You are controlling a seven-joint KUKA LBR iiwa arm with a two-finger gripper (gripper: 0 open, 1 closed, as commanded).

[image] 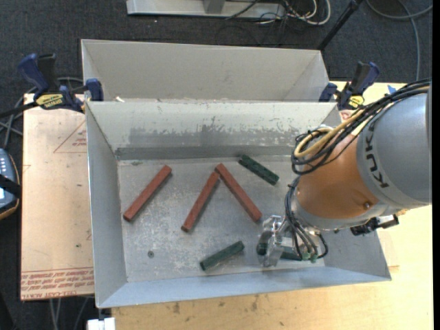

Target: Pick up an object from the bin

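My gripper (271, 245) hangs low near the bin's front right corner, just above the floor, half hidden under the arm's orange cover. A dark green bar (222, 255) lies flat a short way to its left, close to the front wall, apart from it. A red-brown bar (238, 192) lies slantwise just behind the gripper, its near end a little to the gripper's upper left. I see another dark green bar at the gripper's fingers.
A second red-brown bar (201, 200) leans toward the first at their far ends. A third red-brown bar (147, 193) lies at the left. Another dark green bar (259, 170) rests near the back wall. The arm covers the bin's right side.
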